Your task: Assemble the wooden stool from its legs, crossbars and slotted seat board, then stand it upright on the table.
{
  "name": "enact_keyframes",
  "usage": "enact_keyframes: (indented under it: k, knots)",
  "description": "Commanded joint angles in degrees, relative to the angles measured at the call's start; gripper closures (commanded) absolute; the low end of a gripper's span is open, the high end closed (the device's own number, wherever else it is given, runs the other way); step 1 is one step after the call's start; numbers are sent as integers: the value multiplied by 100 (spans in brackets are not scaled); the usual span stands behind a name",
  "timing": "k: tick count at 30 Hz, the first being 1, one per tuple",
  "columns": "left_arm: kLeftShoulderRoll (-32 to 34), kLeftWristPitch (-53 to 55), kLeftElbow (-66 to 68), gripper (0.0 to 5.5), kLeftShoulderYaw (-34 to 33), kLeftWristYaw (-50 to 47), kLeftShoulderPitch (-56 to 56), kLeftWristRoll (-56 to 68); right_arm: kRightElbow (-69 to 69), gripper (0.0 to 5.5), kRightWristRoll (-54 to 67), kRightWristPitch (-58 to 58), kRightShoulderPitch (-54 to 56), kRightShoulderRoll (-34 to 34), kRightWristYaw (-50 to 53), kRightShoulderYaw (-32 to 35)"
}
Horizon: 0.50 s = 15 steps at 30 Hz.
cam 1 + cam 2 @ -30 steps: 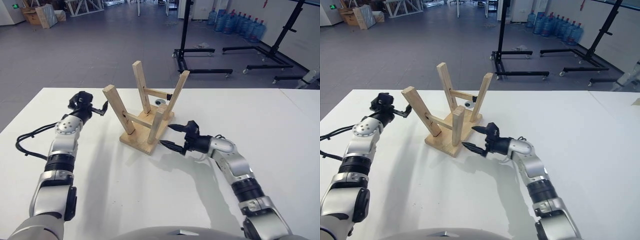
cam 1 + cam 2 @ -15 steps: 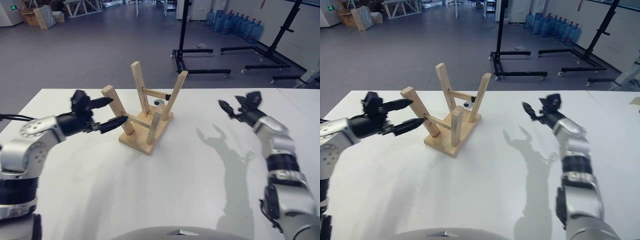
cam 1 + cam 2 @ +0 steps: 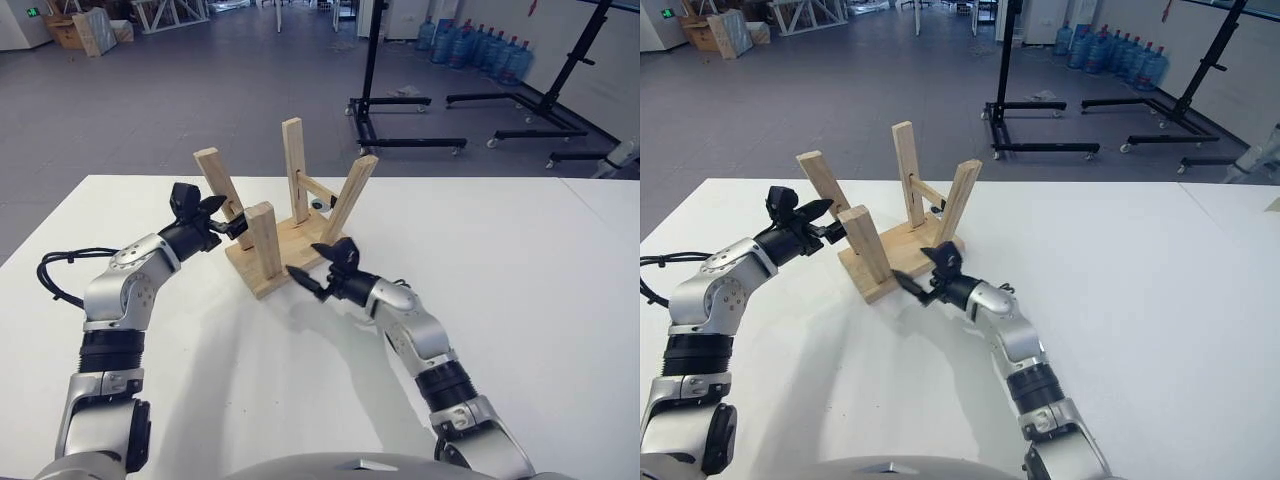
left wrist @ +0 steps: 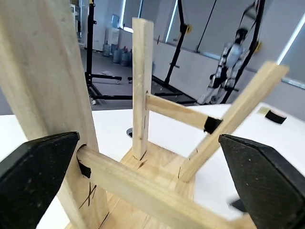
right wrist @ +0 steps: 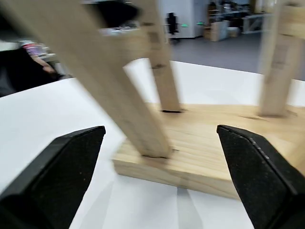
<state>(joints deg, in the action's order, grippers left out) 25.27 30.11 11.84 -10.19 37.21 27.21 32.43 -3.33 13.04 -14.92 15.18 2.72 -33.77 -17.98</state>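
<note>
The wooden stool (image 3: 290,240) rests upside down on the white table (image 3: 520,280), seat board down and legs pointing up, joined by crossbars (image 3: 318,190). My left gripper (image 3: 230,213) is open at the stool's far-left leg (image 3: 222,190). In the left wrist view a crossbar (image 4: 143,186) runs between its fingers (image 4: 38,162). My right gripper (image 3: 308,260) is open at the seat board's near right edge. The right wrist view has the board (image 5: 200,143) just beyond the black fingers (image 5: 57,176), which hold nothing.
A small round object (image 3: 318,203) lies on the table behind the stool. A black cable (image 3: 55,275) loops beside my left arm. Black metal stands (image 3: 400,100) and water bottles (image 3: 480,50) are on the floor beyond the table's far edge.
The right gripper swung from the far right side back to the seat board's edge. The left gripper moved in to the far-left leg. The stool has turned a little on the table.
</note>
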Motion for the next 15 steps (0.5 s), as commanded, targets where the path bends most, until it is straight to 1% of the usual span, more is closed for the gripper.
enact_keyframes:
  k: [1, 2, 5, 8, 10, 12, 13, 15]
  knots:
    - [5, -291, 1223, 10, -132, 795, 807, 92, 738, 117, -32, -549, -237, 227, -136, -297]
    - [28, -284, 1429, 10, -155, 1094, 976, 174, 901, 117, 92, -752, -218, 440, -285, -165]
    - [114, -87, 1709, 10, -242, 1710, 1382, 391, 1311, 117, 763, -1305, 33, 1277, -935, 672]
    - [175, 351, 1586, 10, -549, 2052, 1710, 901, 1293, 117, 1330, -1270, 217, 2253, -1800, 1565]
    - [238, 683, 1468, 10, -953, 2101, 2020, 1416, 1043, 117, 1597, -1052, 199, 2899, -2585, 2014]
    - [503, 1009, 1011, 10, -1391, 1993, 2213, 1916, 96, 117, 1540, -545, 365, 3452, -3385, 2277]
    - [694, 1136, 780, 10, -1536, 1948, 2208, 2043, -483, 117, 1409, -256, 563, 3590, -3596, 2319]
    - [1377, 1402, 323, 10, -1744, 2085, 1982, 2110, -1865, 117, 1010, 415, 1165, 3731, -3778, 2267]
